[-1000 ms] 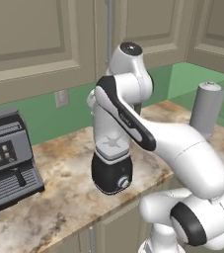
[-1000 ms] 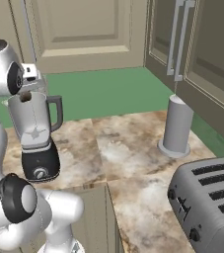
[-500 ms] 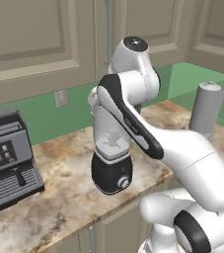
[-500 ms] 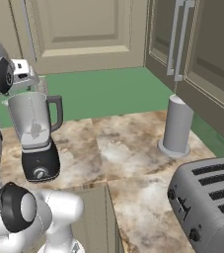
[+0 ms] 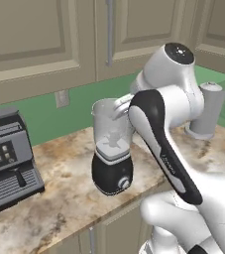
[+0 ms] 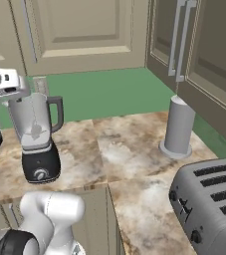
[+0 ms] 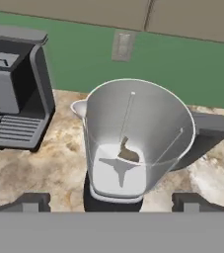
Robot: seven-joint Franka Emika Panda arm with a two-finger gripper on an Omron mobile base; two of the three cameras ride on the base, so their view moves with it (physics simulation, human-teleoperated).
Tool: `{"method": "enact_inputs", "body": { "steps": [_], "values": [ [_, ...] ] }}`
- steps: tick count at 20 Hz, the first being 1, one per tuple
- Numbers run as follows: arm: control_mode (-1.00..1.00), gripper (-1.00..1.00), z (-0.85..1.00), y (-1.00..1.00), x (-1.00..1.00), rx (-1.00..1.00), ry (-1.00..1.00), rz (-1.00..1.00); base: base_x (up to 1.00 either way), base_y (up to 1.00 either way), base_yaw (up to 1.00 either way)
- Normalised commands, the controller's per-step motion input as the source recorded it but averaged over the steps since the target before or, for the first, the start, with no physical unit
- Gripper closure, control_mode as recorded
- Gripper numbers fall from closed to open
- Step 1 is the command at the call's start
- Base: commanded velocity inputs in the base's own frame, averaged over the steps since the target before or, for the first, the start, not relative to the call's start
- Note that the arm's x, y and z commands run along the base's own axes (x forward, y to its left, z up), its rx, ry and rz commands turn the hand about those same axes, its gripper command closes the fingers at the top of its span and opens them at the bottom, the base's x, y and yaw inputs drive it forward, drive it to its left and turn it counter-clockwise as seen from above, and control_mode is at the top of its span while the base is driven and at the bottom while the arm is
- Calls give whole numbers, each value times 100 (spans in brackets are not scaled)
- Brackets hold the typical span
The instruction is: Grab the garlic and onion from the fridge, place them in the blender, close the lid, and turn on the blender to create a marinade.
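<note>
Gripper now wide above blender

- You have the blender on the worktop, coffee machine to its left.
- Far right stands a canister; the toaster sits near right.

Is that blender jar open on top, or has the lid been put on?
Open. The hand view looks straight down past the blender rim to the blade and something small and brownish at the bottom; no lid covers it.

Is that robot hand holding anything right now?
No, nothing is held. The gripper hangs open above the clear, lidless blender jar on its black base, fingertips spread wide.
</note>
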Motion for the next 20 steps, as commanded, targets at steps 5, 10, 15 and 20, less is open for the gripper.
{"method": "enact_inputs", "body": {
  "steps": [5,10,15,20],
  "values": [
    [-100,-100,-52,-43,-100,1,28,-5,0,0,0],
    [-100,-100,-4,-10,-33,0,0,0,0,0,0],
    [-100,-100,0,0,0,0,0,0,0,0,0],
    [100,-100,0,0,-11,0,0,0,-34,0,0]
  ]
}}
